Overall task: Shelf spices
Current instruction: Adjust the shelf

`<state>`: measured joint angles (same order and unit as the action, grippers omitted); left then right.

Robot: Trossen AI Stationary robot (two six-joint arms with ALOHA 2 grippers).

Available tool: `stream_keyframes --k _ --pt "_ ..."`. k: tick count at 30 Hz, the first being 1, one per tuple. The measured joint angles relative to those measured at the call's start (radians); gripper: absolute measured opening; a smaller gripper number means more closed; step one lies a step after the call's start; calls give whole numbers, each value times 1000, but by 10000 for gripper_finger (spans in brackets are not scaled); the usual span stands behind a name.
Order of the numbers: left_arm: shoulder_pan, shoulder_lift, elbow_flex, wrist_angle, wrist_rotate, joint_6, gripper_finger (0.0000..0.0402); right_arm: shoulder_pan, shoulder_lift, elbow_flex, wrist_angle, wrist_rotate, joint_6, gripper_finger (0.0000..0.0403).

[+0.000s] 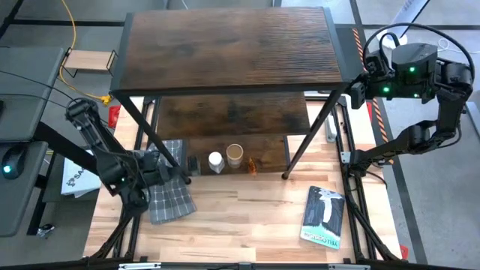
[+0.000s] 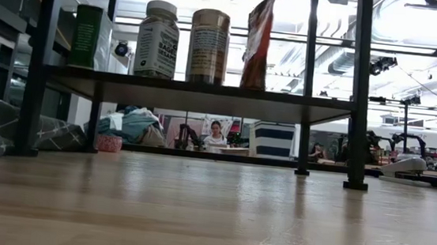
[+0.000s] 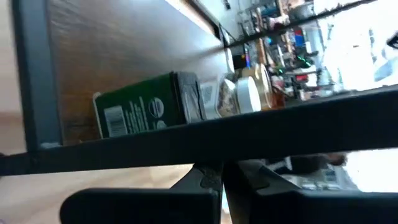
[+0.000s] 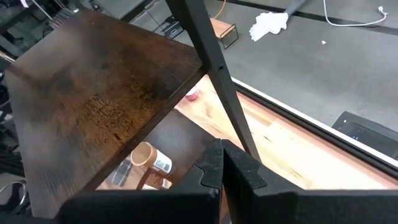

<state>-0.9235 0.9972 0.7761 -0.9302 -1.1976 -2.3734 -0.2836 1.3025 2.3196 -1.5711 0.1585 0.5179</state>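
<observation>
The shelf [image 1: 225,45] stands at the table's far side. On its lowest board [image 2: 205,96] stand, in a row, a green tin [image 2: 91,37], a white-capped jar [image 2: 158,40], a tan round canister [image 2: 208,47] and a slim orange-red packet [image 2: 257,43]. From above they show as the tin [image 1: 193,163], jar [image 1: 216,161], canister [image 1: 235,155] and packet [image 1: 251,166]. My left gripper [image 1: 171,166] is raised at the row's left end, over a grey checked cloth [image 1: 171,196], shut and empty [image 3: 221,180]. The green tin [image 3: 149,109] lies just ahead of it. My right gripper [image 1: 358,88] waits raised by the shelf's right side, shut [image 4: 221,165].
A blue-and-white book [image 1: 324,217] lies on the table's near right. The shelf's black slanted legs [image 1: 307,142] cross in front of the lower boards. A small light-wood stand [image 1: 90,60] sits off the far left. Bare wood [image 1: 247,217] spreads in front of the shelf.
</observation>
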Motion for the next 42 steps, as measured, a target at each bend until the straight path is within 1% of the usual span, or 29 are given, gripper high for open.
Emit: stream_keyframes --k 5,8,10,13,16,19,21,23,26,29,31,33,34,35,36,39,41,42 --pt "59 -62 0 -122 -21 4 0 0 0 0 0 0 0 0" --pt "95 -88 0 -141 -16 22 0 0 0 0 0 0 -2 0" --pt "103 -100 0 -122 -22 53 0 0 0 0 0 0 -3 0" --pt "88 -109 0 -31 -23 155 0 0 0 0 0 -3 -35 0" --pt "49 -114 0 127 20 360 0 0 -3 0 0 -28 -81 0" --pt "6 -111 0 306 139 597 0 0 -7 0 0 -148 -97 0" --pt "-18 -102 0 408 184 694 0 14 -13 -26 5 -239 -53 0" --pt "-38 -91 0 457 188 715 0 55 -28 -98 4 -288 49 0" --pt "-56 -84 0 488 159 710 0 168 -69 -286 1 -300 199 0" --pt "-70 -82 0 488 121 710 0 318 -122 -522 1 -301 348 0" --pt "-75 -83 0 490 106 708 0 432 -175 -670 10 -305 476 0" --pt "-83 -83 0 493 106 707 0 555 -238 -812 64 -300 620 0" --pt "-88 -83 0 494 106 707 0 617 -271 -887 130 -277 698 0" --pt "-91 -83 0 494 106 707 0 675 -302 -958 222 -234 775 0" --pt "-93 -83 0 494 105 709 0 731 -332 -1032 325 -165 850 0" --pt "-93 -83 0 494 105 716 0 866 -398 -1269 697 135 1020 0" --pt "-93 -83 0 494 105 716 0 924 -405 -1424 962 341 1085 0" --pt "-93 -83 0 494 105 716 0 944 -396 -1494 1105 425 1099 0"
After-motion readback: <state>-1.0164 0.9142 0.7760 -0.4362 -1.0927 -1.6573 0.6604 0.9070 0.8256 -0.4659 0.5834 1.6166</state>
